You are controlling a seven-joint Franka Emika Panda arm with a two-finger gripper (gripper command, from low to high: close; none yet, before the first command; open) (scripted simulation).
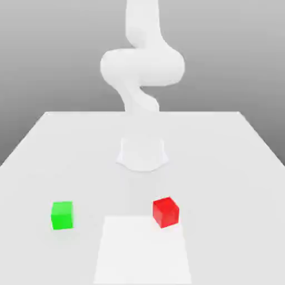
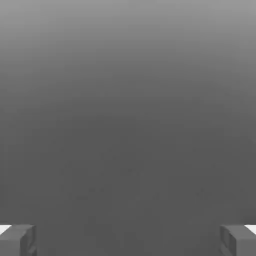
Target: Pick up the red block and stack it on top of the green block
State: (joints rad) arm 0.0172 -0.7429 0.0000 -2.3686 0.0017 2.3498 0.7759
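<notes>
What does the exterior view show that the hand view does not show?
Exterior view alone: the red block and the green block, apart on the white table, and the robot's arm behind them. Hand view alone: the gripper, open, with its fingertips wide apart over a plain grey surface. Shared: nothing I can match between them.

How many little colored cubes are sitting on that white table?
2. The green block sits toward the exterior view's left, the red block toward its right, well apart, both flat on the table. None seems hidden.
</notes>
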